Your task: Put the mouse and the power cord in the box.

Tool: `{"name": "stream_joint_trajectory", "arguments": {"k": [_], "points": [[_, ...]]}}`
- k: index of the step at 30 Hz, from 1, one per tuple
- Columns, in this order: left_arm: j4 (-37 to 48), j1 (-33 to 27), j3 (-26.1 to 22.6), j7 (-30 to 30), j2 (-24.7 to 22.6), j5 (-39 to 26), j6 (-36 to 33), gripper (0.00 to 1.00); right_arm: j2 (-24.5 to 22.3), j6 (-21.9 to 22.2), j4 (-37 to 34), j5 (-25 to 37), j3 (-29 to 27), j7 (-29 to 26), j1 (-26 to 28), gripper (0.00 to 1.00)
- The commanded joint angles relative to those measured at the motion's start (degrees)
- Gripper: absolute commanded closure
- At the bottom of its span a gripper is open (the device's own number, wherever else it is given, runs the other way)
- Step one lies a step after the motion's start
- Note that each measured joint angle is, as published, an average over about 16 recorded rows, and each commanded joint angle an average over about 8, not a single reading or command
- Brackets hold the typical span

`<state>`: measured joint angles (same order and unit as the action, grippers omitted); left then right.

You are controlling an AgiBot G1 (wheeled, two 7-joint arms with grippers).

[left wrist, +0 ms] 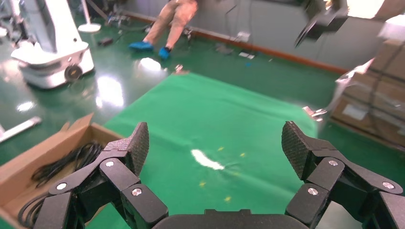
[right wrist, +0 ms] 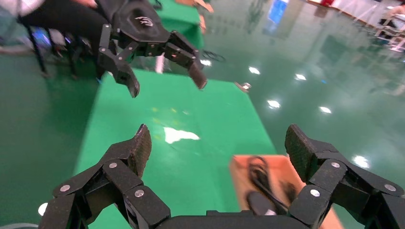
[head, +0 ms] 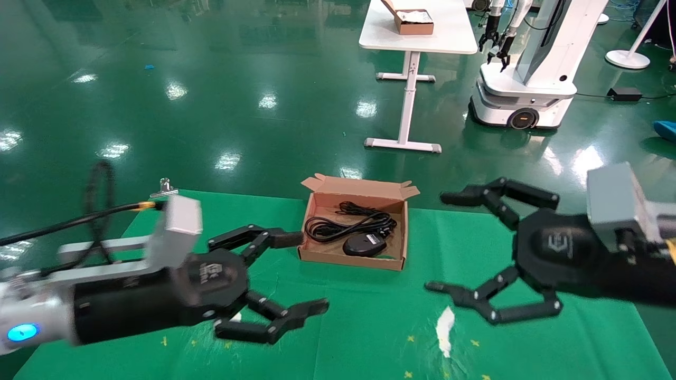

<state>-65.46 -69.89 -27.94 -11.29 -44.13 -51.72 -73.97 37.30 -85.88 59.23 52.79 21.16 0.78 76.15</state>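
The brown cardboard box (head: 349, 259) lies open on the green cloth with its lid flap folded back. Inside it are the looped black power cord (head: 338, 221) and the black oval mouse (head: 364, 245). My left gripper (head: 309, 272) hovers open just left of the box, with nothing between its fingers. Right of the box my right gripper (head: 438, 243) is also open and holds nothing. The left wrist view catches the box (left wrist: 28, 160) and cord (left wrist: 67, 162) beside the left gripper (left wrist: 215, 140). In the right wrist view, the box (right wrist: 286, 167), cord (right wrist: 260, 171) and mouse (right wrist: 260, 202) show between the right gripper (right wrist: 218, 140) fingers.
A white tape patch (head: 445, 323) and small yellow marks lie on the green cloth (head: 369, 338) near the front. A metal clip (head: 165, 187) holds the cloth's far left corner. Beyond stand a white table (head: 454, 39) with a small brown box (head: 414, 22) and another robot (head: 528, 79).
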Motion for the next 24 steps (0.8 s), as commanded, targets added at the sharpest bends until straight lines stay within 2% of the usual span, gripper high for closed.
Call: {"name": "stream_joint_trajectory", "arguments": {"k": [1, 9, 13, 20, 24], "points": [[-1.3, 1.3, 1.9, 0.1, 1.5, 1.6, -1.9, 0.0, -0.3, 0.0, 2.0, -1.5, -0.7, -1.6, -2.0, 0.0], [-6.4, 6.6, 9.4, 0.4, 7.2, 7.8, -9.3, 0.0, -1.6, 0.1, 9.8, -7.5, -3.5, -7.9, -10.0, 0.0], [-8.0, 8.2, 11.7, 0.5, 8.9, 9.7, -11.5, 0.0, -2.1, 0.2, 13.1, -10.0, -4.7, -10.5, -13.3, 0.0], [-8.8, 9.0, 12.9, 0.6, 9.8, 10.8, -12.7, 0.0, -2.6, 0.2, 16.2, -12.5, -5.9, -12.3, -16.5, 0.0], [-8.6, 8.8, 12.7, 0.6, 9.6, 10.6, -12.5, 0.0, -2.5, 0.2, 15.7, -12.1, -5.7, -12.0, -16.0, 0.0]]}}
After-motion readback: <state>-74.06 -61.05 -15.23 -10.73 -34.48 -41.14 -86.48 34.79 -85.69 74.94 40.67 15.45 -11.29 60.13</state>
